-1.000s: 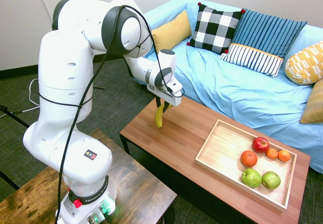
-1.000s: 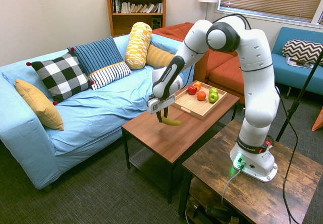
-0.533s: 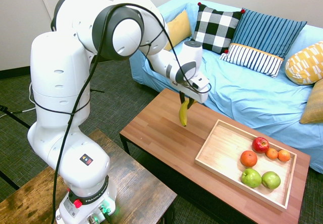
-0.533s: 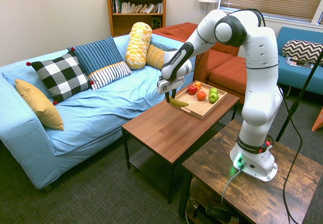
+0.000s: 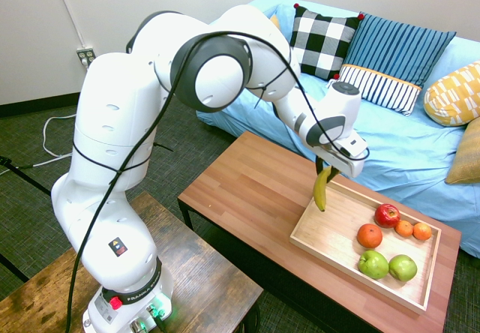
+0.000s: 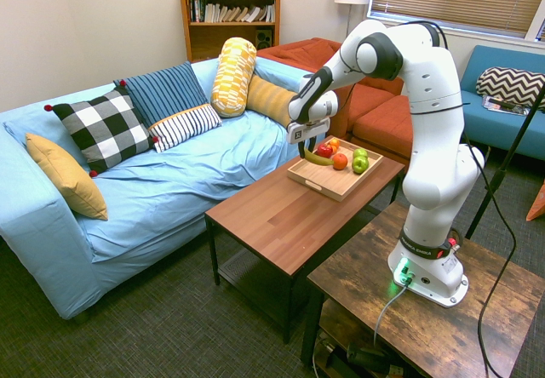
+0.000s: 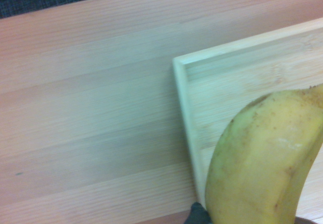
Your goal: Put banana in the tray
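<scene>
Banana [image 5: 321,189] hangs in closed claw [image 5: 328,169] over tray [image 5: 330,232] near corner, carry step; next: lower onto bare end, release.

I have swung my arm along the table [image 5: 247,190], from its near-left end toward the tray [image 5: 330,232] at the right. My gripper [image 5: 328,170], clamped on the banana [image 5: 322,188] throughout, has carried the fruit from above bare tabletop to above the tray's left end. The banana now hangs over the empty part of the tray, clear of its floor. In the wrist view the tray's corner [image 7: 182,65] lies up and left of the banana [image 7: 257,163].
</scene>
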`<action>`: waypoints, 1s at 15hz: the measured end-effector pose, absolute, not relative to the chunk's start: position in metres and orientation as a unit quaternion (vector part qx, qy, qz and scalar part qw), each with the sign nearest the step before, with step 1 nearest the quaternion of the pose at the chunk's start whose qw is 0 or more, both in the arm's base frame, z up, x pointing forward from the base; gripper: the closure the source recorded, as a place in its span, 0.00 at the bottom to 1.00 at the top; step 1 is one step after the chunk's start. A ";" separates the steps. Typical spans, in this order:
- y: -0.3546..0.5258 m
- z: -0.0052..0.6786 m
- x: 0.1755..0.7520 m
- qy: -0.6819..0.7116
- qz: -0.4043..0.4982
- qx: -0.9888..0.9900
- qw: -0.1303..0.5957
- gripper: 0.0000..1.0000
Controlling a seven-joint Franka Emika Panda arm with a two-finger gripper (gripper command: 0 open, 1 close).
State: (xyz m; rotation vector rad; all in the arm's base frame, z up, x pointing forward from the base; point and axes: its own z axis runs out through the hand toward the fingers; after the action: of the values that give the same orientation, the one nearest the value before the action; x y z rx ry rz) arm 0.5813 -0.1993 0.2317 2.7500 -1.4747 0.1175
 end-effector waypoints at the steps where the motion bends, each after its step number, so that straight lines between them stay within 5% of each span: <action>1: -0.217 0.228 0.582 -0.477 0.036 0.878 0.008 1.00; 13: -0.280 0.109 0.596 -0.493 -0.027 0.870 -0.001 1.00; 14: -0.280 0.105 0.597 -0.491 -0.029 0.871 -0.002 0.00; 15: -0.280 0.103 0.597 -0.490 -0.030 0.871 -0.004 0.00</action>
State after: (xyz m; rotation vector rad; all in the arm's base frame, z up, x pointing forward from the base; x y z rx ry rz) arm 0.5973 -0.2801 0.1031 2.7427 -1.5436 -0.0942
